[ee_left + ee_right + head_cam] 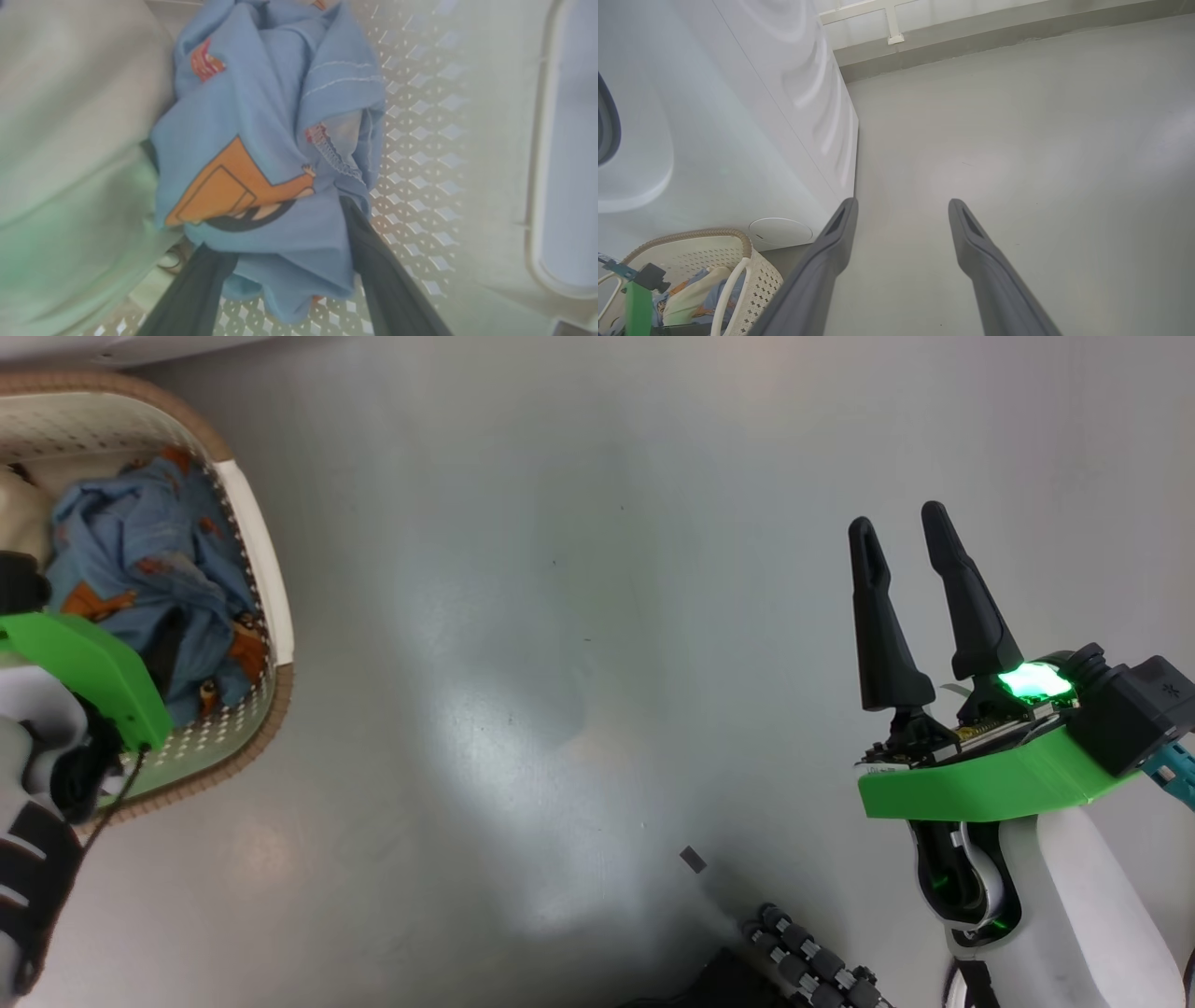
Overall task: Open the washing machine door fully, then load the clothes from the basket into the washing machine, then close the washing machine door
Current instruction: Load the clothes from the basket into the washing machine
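Left gripper point(289, 280) down in the basket point(271, 579), fingers open around blue printed clothes point(261, 154), right gripper point(920, 607) spread, holding nothing, over the floor point(523, 709).

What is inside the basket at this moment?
In the basket: a blue printed garment, a cream one beside it, and the left tool straddling the blue cloth. Anything beneath them is covered.

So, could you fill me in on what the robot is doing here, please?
It is loading laundry. Its left hand is down inside the basket, fingers on either side of a bunched light blue printed garment; they have not closed on it. A cream garment lies beside it. The right hand is open, holding nothing, over the floor near the washing machine.
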